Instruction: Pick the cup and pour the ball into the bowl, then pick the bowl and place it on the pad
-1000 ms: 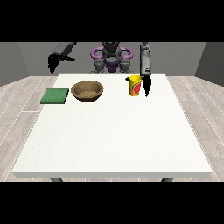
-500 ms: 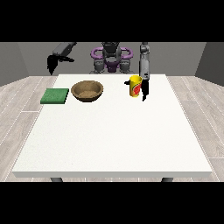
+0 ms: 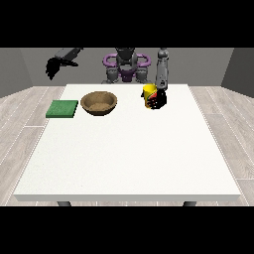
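Note:
A yellow cup (image 3: 148, 94) stands on the white table (image 3: 129, 149) at the back right. The hand at the view's right (image 3: 158, 99) is against the cup's right side, with dark fingers wrapping its lower front. A brown bowl (image 3: 99, 103) sits left of the cup, upright. Further left lies a flat green pad (image 3: 62, 108) near the table's left edge. The hand at the view's left (image 3: 53, 67) hangs in the air above and behind the pad, away from everything, fingers drooping downward. No ball is visible; the cup's inside is hidden.
The robot's torso (image 3: 126, 67) stands behind the table's far edge. The table's front and middle stretch out white towards the camera. A wooden floor surrounds the table.
The hand at the view's right has moved in from beside the cup and closed around it. The raised hand at the view's left has shifted left and a little up.

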Available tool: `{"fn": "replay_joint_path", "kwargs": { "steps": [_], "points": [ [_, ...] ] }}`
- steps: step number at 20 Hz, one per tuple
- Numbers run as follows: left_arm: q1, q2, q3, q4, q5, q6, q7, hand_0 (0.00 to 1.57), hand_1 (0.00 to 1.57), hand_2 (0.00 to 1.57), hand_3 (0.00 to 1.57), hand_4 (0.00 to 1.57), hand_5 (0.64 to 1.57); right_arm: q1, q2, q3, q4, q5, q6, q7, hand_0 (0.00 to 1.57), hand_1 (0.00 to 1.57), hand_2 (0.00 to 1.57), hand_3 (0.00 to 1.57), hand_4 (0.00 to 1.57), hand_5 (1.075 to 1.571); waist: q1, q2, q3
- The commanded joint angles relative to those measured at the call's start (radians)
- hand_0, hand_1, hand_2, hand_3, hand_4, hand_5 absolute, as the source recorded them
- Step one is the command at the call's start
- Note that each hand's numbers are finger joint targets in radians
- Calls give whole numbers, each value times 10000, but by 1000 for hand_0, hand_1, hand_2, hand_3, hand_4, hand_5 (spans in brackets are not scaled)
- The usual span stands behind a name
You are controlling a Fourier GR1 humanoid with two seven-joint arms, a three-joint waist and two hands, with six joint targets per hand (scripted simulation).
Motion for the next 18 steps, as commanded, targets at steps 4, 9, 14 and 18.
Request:
{"fn": "replay_joint_path", "kwargs": {
  "steps": [4, 9, 14, 18],
  "points": [
    [-262, 1475, -1226, -103, -1834, 787, 2773, 1381, 1381, 1571, 1571, 1571, 1341, 452, -17, -109, 1115, 84, -77, 568, 0, 0, 0, 0, 0, 1569, 840, -2130, -61],
    [-2278, 3147, -1573, 33, -2879, 509, 5556, 1456, 1456, 1571, 1571, 1571, 1296, 373, 35, 28, 1488, 222, 9, 463, 0, 0, 0, 0, 0, 1569, 583, -2207, -67],
    [-2609, 2577, -2343, -716, -3778, 585, 6505, 1459, 1459, 1571, 1571, 1571, 1294, -69, -354, -627, 2787, 264, 33, -743, 0, 0, 0, 0, 0, 1568, 1217, -1846, -92],
    [-2913, 2265, -2570, -408, -4564, 1359, 7682, 1473, 1473, 1571, 1571, 1571, 1278, 219, -275, -269, 2334, 83, 612, -400, 0, 0, 0, 0, 0, 1568, 347, -1895, -95]
  ]
}}
